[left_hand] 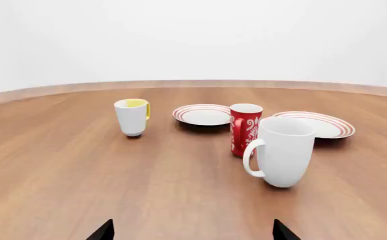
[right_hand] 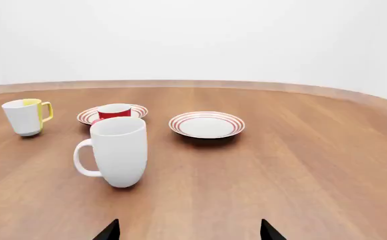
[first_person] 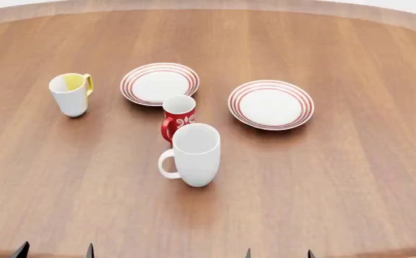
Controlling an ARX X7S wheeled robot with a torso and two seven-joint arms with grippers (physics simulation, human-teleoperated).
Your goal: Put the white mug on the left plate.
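Observation:
The white mug (first_person: pixel 195 154) stands upright near the table's middle, handle to the left; it also shows in the left wrist view (left_hand: pixel 284 151) and the right wrist view (right_hand: pixel 118 151). The left plate (first_person: pixel 159 83) lies behind it, white with red rings, and shows in the left wrist view (left_hand: pixel 202 114) and the right wrist view (right_hand: pixel 85 116). My left gripper (first_person: pixel 55 251) is open and empty at the near edge, well short of the mug; its tips show in its wrist view (left_hand: pixel 192 232). My right gripper (first_person: pixel 278 253) is open and empty too (right_hand: pixel 188 231).
A small red mug (first_person: pixel 178 116) stands between the white mug and the left plate. A white-and-yellow mug (first_person: pixel 70 94) stands at the left. A second ringed plate (first_person: pixel 270 104) lies at the right. All rest on a round wooden table (first_person: pixel 351 177).

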